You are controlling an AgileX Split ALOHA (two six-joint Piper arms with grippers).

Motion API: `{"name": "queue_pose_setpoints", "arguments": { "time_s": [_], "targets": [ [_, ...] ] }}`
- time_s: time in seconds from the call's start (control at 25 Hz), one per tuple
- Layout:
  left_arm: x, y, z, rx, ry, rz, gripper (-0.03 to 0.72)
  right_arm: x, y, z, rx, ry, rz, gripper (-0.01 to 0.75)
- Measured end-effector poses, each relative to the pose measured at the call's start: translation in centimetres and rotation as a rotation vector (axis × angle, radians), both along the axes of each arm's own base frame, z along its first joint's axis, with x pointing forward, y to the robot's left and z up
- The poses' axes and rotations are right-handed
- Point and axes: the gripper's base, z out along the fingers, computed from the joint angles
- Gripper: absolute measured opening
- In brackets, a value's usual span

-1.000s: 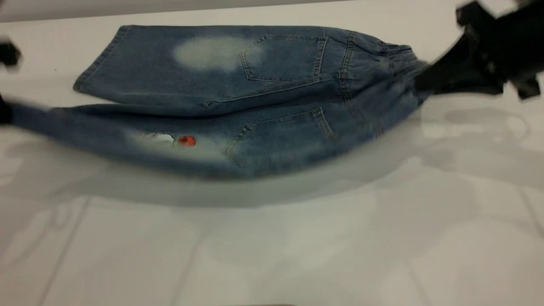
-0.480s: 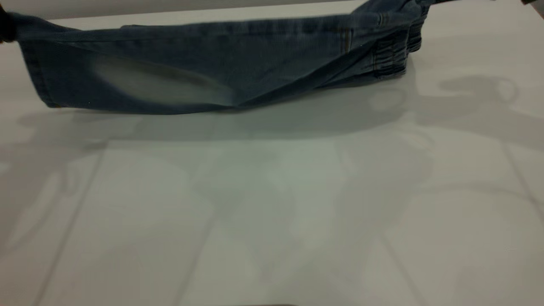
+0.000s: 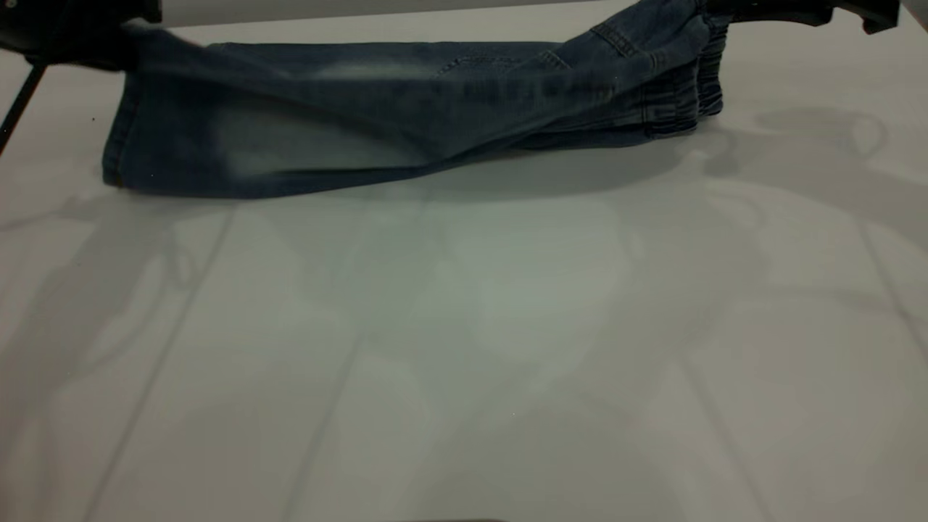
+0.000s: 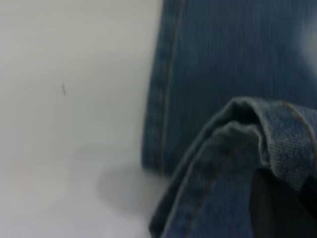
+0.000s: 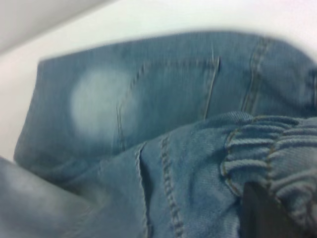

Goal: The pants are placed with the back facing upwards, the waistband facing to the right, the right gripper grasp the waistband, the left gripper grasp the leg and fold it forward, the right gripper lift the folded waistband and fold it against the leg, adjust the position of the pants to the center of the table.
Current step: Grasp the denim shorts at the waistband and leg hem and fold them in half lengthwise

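**Lengthwise fold nearly laid down, both ends held**

Since half a second ago the hem end has shifted inward from the left edge and dropped; fabric hangs lower and the waistband end sits closer to the table.

Upper left of the exterior frame: left end effector (image 3: 80, 32), dark, blurred, at the hem corner of the leg (image 3: 239, 145). Left wrist view shows bunched hem cloth right against a dark finger, so judged closed on the leg; the finger gap itself is not visible. Thin black cable (image 3: 18, 109) runs down at the far left edge.

Across the top band of the frame: the pants (image 3: 406, 109), folded along their length, one leg draped over the other, pale faded patch facing the camera, lower edge touching the table (image 3: 464, 348). They lie along the far edge, well away from the table centre.

Upper right: waistband (image 3: 685, 94), gathered elastic, lifted, hanging from the right end effector (image 3: 768, 11), which is mostly cut off by the frame top. Right wrist view has ruffled band pressed to a dark finger; judged closed on the waistband.

Handling: soft light denim, sags between grips, no stiffness, not fragile. Best holds are the thick elastic band and the stitched hem corner; mid-fabric would bunch up.
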Motion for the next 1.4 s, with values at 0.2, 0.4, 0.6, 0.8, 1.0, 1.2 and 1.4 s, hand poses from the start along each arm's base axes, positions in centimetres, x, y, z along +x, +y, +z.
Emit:
{"name": "queue_pose_setpoints", "arguments": {
  "time_s": [0.2, 0.4, 0.6, 0.8, 1.0, 1.2, 1.4],
  "targets": [
    [1.0, 0.2, -0.2, 0.017, -0.126, 0.013, 0.034, 1.9, -0.2, -0.9, -0.003, -0.03, -0.005, 0.036],
    [1.9, 0.1, -1.7, 0.055, -0.218, -0.013, 0.034, 3.8, -0.3, -2.1, -0.018, -0.056, 0.007, 0.036],
    [2.7, -0.5, -3.5, 0.119, -0.342, -0.124, 0.035, 5.2, -0.4, -3.3, -0.047, -0.075, 0.017, 0.048],
    [3.0, -0.7, -5.7, 0.148, -0.426, -0.149, 0.078, 5.4, -0.8, -3.6, -0.114, -0.09, 0.013, 0.157],
    [3.6, 0.3, -6.8, 0.232, -0.449, -0.067, 0.215, 5.6, -1.0, -3.6, -0.148, -0.107, 0.019, 0.414],
    [5.2, 0.8, -5.7, 0.211, -0.383, 0.011, 0.35, 6.8, -1.0, -2.2, -0.115, -0.134, -0.012, 0.617],
    [6.6, -0.2, -2.9, 0.117, -0.091, -0.067, 0.379, 7.8, -1.0, -0.8, -0.068, -0.129, -0.036, 0.643]
  ]
}}
